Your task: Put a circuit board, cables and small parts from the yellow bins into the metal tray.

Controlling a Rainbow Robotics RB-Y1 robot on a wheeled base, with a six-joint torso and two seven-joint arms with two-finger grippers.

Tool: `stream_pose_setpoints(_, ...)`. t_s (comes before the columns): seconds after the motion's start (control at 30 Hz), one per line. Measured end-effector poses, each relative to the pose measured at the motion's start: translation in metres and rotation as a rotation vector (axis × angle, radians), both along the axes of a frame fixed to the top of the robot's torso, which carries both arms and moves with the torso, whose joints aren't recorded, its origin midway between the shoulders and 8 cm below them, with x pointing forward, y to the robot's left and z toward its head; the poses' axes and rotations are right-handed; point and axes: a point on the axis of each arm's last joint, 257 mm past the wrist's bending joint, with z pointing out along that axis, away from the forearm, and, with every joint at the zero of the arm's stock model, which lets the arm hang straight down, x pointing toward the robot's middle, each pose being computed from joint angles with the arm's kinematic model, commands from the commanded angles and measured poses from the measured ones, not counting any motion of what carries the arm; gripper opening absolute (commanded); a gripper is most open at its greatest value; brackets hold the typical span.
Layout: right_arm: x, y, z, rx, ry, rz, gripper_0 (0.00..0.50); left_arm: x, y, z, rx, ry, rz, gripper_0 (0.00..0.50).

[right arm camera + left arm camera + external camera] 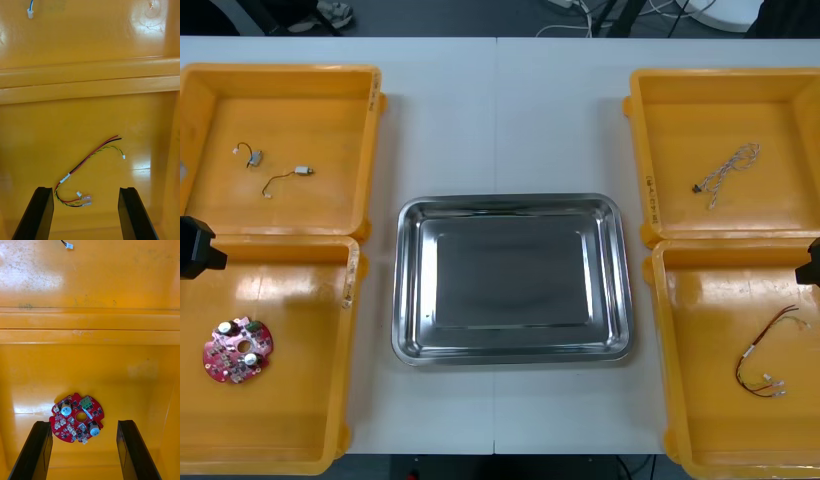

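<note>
Pre-grasp, tray (510, 205) bare | left gripper (84, 424) spread over board (71, 423), 8 o'clock of tray | right gripper (85, 188) spread | next: lower, pinch.

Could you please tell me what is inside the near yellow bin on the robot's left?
One round red circuit board lies flat in that bin. The left gripper hovers above it, fingers open. The board's underside is hidden.
</note>
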Motion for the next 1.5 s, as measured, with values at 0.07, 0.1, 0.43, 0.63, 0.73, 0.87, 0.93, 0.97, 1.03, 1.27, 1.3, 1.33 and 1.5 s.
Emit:
stream_pose_setpoints(0.07, 0.0000, 0.0000, 0.0000, 0.000, 0.000, 0.000, 0.500, 0.0000, 0.0000, 0.0000, 0.000, 0.000, 0.000, 0.500)
stream_pose_setpoints(0.1, 0.0000, 0.0000, 0.0000, 0.000, 0.000, 0.000, 0.500, 0.0000, 0.0000, 0.0000, 0.000, 0.000, 0.000, 0.500)
stream_pose_setpoints(0.43, 0.0000, 0.0000, 0.0000, 0.000, 0.000, 0.000, 0.500, 0.0000, 0.0000, 0.0000, 0.000, 0.000, 0.000, 0.500)
stream_pose_setpoints(0.63, 0.0000, 0.0000, 0.0000, 0.000, 0.000, 0.000, 0.500, 0.0000, 0.0000, 0.0000, 0.000, 0.000, 0.000, 0.500)
stream_pose_setpoints(0.73, 0.0000, 0.0000, 0.0000, 0.000, 0.000, 0.000, 0.500, 0.0000, 0.0000, 0.0000, 0.000, 0.000, 0.000, 0.500)
stream_pose_setpoints(0.87, 0.0000, 0.0000, 0.0000, 0.000, 0.000, 0.000, 0.500, 0.0000, 0.0000, 0.0000, 0.000, 0.000, 0.000, 0.500)
stream_pose_setpoints(0.93, 0.0000, 0.0000, 0.0000, 0.000, 0.000, 0.000, 0.500, 0.0000, 0.0000, 0.0000, 0.000, 0.000, 0.000, 0.500)
stream_pose_setpoints(0.97, 0.0000, 0.0000, 0.0000, 0.000, 0.000, 0.000, 0.500, 0.0000, 0.0000, 0.0000, 0.000, 0.000, 0.000, 0.500)
stream_pose_setpoints(1.03, 0.0000, 0.0000, 0.0000, 0.000, 0.000, 0.000, 0.500, 0.0000, 0.0000, 0.0000, 0.000, 0.000, 0.000, 0.500)
stream_pose_setpoints(1.27, 0.0000, 0.0000, 0.0000, 0.000, 0.000, 0.000, 0.500, 0.0000, 0.0000, 0.0000, 0.000, 0.000, 0.000, 0.500)
stream_pose_setpoints(1.3, 0.0000, 0.0000, 0.0000, 0.000, 0.000, 0.000, 0.500, 0.0000, 0.0000, 0.0000, 0.000, 0.000, 0.000, 0.500)
stream_pose_setpoints(1.33, 0.0000, 0.0000, 0.0000, 0.000, 0.000, 0.000, 0.500, 0.0000, 0.0000, 0.0000, 0.000, 0.000, 0.000, 0.500)
stream_pose_setpoints(1.5, 0.0000, 0.0000, 0.0000, 0.000, 0.000, 0.000, 0.500, 0.0000, 0.0000, 0.0000, 0.000, 0.000, 0.000, 0.500)
